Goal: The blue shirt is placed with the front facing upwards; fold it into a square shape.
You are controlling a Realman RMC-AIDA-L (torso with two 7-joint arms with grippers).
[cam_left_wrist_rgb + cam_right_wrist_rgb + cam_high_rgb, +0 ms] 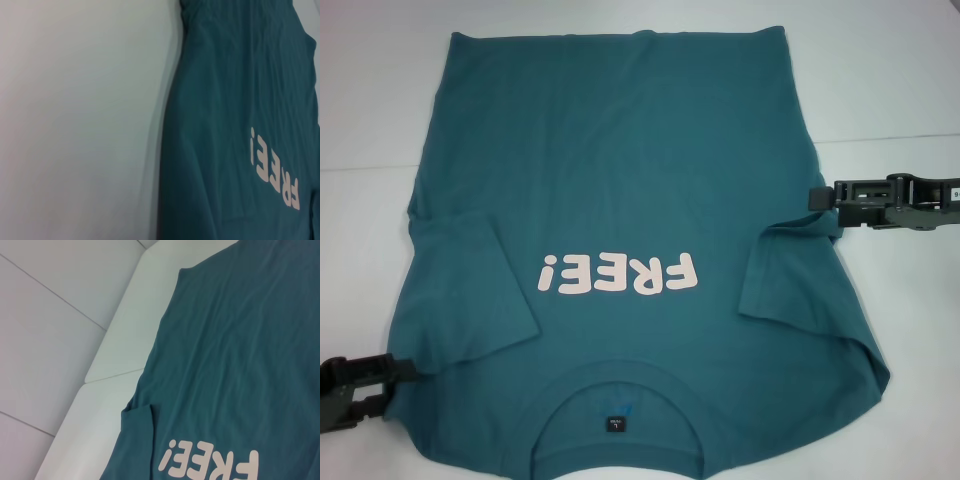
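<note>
Lying front-up on the white table (900, 80), the blue shirt (630, 170) shows pale "FREE!" lettering (618, 273), both sleeves folded inward, collar at 6 o'clock. Only the head view shows the left claw (405, 372) at 8 o'clock and the right claw (817, 198) at 3 o'clock; the left does not grip, and I cannot tell whether the right one grips. Neither wrist view shows fingers.

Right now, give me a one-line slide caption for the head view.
Blue shirt lies face-up, sleeves folded inward, left gripper and right gripper at its edges.
</note>
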